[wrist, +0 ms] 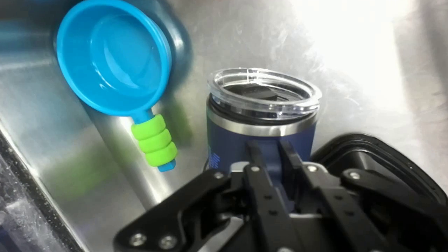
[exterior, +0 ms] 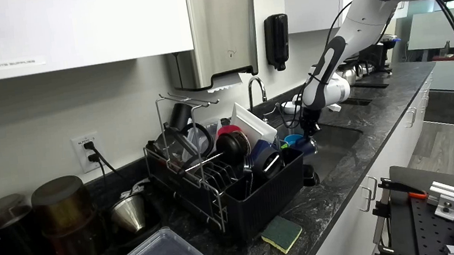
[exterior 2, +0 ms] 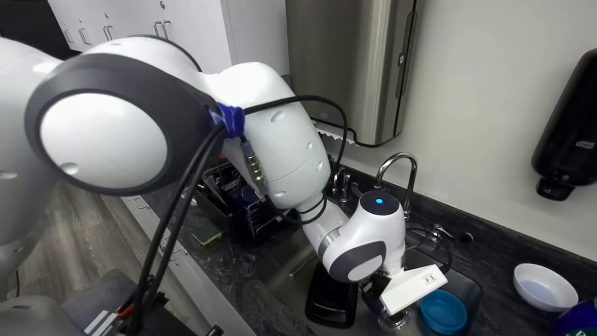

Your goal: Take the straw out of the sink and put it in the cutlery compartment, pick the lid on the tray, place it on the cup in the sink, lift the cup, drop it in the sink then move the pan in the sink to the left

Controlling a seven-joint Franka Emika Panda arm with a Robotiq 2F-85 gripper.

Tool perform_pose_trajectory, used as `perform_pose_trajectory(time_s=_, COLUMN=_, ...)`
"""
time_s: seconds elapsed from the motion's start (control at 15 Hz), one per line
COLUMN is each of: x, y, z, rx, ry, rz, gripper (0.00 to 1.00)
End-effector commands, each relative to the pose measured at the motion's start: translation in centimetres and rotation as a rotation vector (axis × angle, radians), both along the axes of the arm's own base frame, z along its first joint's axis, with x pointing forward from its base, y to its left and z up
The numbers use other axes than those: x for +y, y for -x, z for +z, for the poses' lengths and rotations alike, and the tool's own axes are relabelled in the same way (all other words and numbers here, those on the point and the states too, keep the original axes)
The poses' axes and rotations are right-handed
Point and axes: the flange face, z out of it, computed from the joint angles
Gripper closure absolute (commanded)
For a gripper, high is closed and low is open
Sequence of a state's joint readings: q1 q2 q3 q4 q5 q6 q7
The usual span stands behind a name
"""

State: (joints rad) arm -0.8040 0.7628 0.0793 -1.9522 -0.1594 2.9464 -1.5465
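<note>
In the wrist view my gripper (wrist: 269, 145) is shut on the handle of the navy cup (wrist: 227, 145), one finger on each side of it. A clear lid (wrist: 257, 104) sits on the cup's mouth. The cup leans well over inside the sink (exterior: 335, 148), lid end facing right in an exterior view; whether it touches the floor I cannot tell. Left of it in the wrist view is the blue pan (wrist: 115, 59) with a green grip. Cutlery stands in the black cutlery compartment (exterior: 268, 198) of the dish rack. I cannot make out the straw for certain, nor a separate tray.
A black rectangular container (wrist: 371, 141) lies close beside the cup. In an exterior view, a thin rod (exterior 2: 298, 268) lies in the sink and the tap (exterior 2: 410, 172) rises behind. A white bowl (exterior 2: 543, 284) stands at the rim; a sponge (exterior: 281, 231) lies near the rack.
</note>
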Motion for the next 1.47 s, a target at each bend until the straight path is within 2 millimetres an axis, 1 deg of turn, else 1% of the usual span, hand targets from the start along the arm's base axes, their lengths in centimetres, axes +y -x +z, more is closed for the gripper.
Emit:
perform_pose_trajectory(time_s=0.0, x=-0.6, y=-0.6, z=-0.5, rx=-0.024, ry=-0.004, rz=0.013, gripper=0.96)
perform_pose_trajectory(time_s=0.27, x=-1.1, y=-1.0, z=-1.2, rx=-0.022, ry=-0.009, rz=0.006, gripper=0.96)
perform_pose_trajectory(time_s=0.73, x=-2.1, y=-1.3, z=-1.8, rx=-0.022, ry=0.000, rz=0.000, gripper=0.96)
perform_pose_trajectory(time_s=0.8, x=-2.2, y=-1.3, z=-2.0, rx=-0.023, ry=0.004, rz=0.000, gripper=0.86)
perform_pose_trajectory(time_s=0.87, x=-2.3, y=-1.3, z=-2.1, rx=-0.022, ry=0.007, rz=-0.002, gripper=0.58)
perform_pose_trajectory(time_s=0.93, x=-2.4, y=-1.2, z=-2.1, rx=-0.023, ry=0.012, rz=-0.002, gripper=0.57)
perform_pose_trajectory(time_s=1.07, x=-2.7, y=-1.3, z=-1.9, rx=-0.025, ry=0.018, rz=-0.005, gripper=0.45)
perform_pose_trajectory(time_s=1.4, x=-3.1, y=-1.1, z=-1.2, rx=-0.040, ry=0.043, rz=0.001, gripper=0.09)
